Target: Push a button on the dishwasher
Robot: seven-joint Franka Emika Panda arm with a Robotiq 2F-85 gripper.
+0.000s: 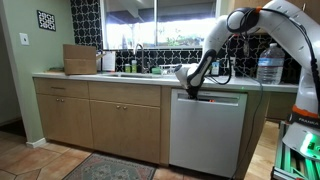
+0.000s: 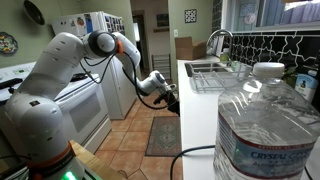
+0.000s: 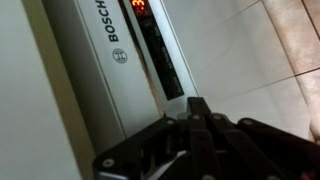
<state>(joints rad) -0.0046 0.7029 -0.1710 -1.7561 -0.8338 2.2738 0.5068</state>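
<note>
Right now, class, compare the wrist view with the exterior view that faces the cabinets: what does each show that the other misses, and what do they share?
Only the wrist view shows the BOSCH lettering and the digits of the red lit display on the dark control strip. Only the exterior view shows the whole front of the dishwasher, the wooden cabinets, the faucet, the rug and the water bottle. Both show the gripper, fingers together, at the top edge of the dishwasher.
</note>
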